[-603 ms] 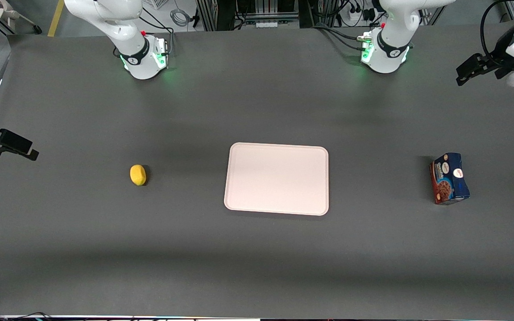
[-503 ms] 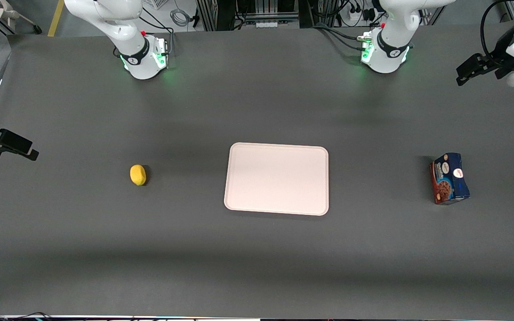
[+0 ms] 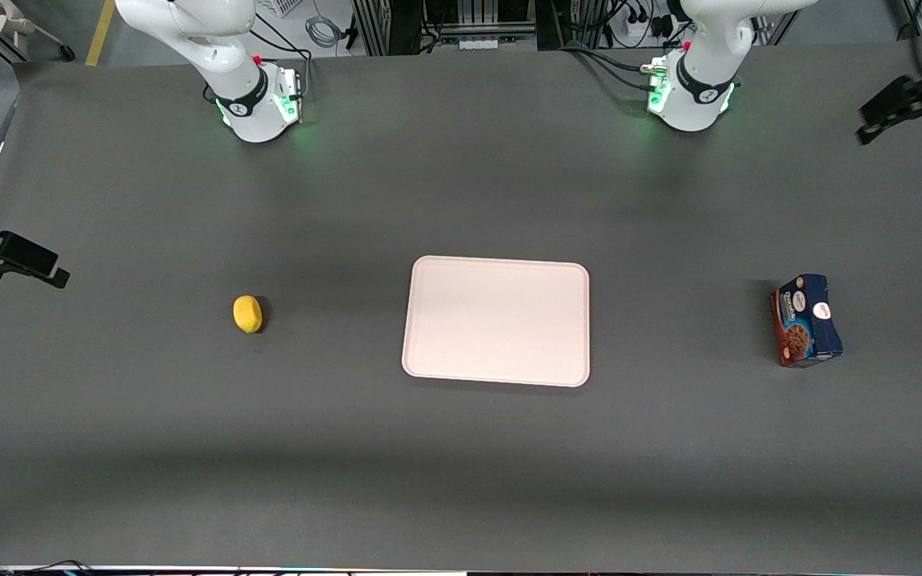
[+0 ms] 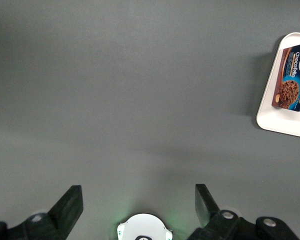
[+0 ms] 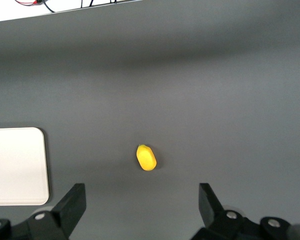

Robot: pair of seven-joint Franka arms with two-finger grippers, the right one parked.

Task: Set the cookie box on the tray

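The cookie box (image 3: 807, 330), a dark blue carton with a brown cookie picture, stands on the dark table toward the working arm's end. It is well apart from the pale pink tray (image 3: 496, 321) at the table's middle, which has nothing on it. My gripper (image 3: 901, 112) hangs high over the table's edge at the working arm's end, farther from the front camera than the box. It is open and holds nothing. In the left wrist view its dark fingers (image 4: 70, 205) stand wide apart, and the cookie box (image 4: 294, 75) overlaps a corner of the tray (image 4: 282, 122).
A small yellow lemon-like object (image 3: 246, 314) lies on the table toward the parked arm's end, beside the tray. The working arm's base (image 3: 689, 92) with its green light stands at the table's edge farthest from the front camera.
My gripper has drifted farther toward the working arm's end of the table and away from the front camera; its white wrist has left the front view. The box and tray have not moved.
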